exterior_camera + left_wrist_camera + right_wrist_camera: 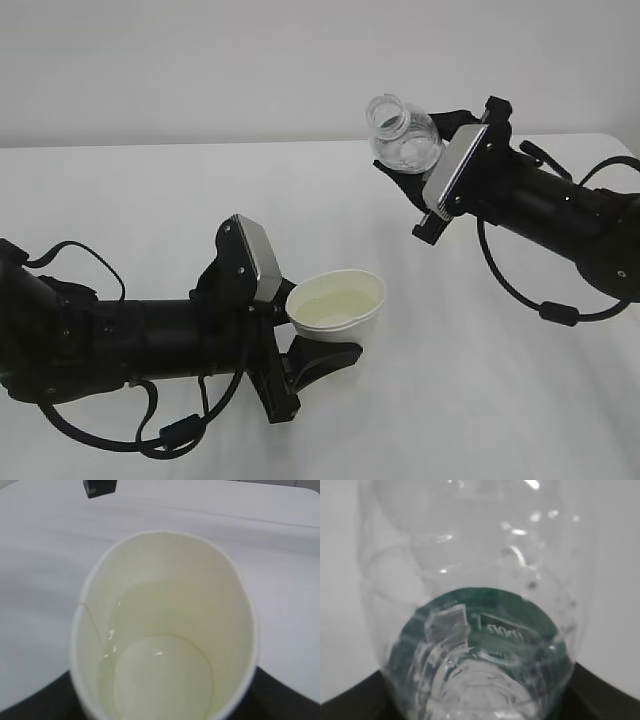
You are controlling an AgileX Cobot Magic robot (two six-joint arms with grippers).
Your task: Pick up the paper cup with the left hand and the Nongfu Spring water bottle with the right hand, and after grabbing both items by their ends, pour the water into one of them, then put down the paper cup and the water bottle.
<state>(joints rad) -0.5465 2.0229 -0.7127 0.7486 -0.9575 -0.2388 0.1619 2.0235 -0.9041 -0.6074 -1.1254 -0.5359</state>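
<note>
L arm (120, 335): reaches in low from left edge, lying near-level over white table (450, 400), grey wrist plate (255, 258) up, claw (325, 350) clamped on base of cup (338, 310), cup clear of table, tipped a bit, pale water (160, 645) inside. R arm (560, 215): enters from right, angled up-left, claw (425, 140) clamped on lower end of bottle (402, 135), held high, open neck toward upper left, well apart from cup; green label (485, 625) seen thru the clear body. Black cables (150, 435) loop under both arms

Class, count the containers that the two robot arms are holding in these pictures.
2. A small white paper cup sits in the left arm's jaws, low centre. A clear ribbed plastic bottle sits in the right arm's jaws, raised upper right. None seems hidden.
</note>
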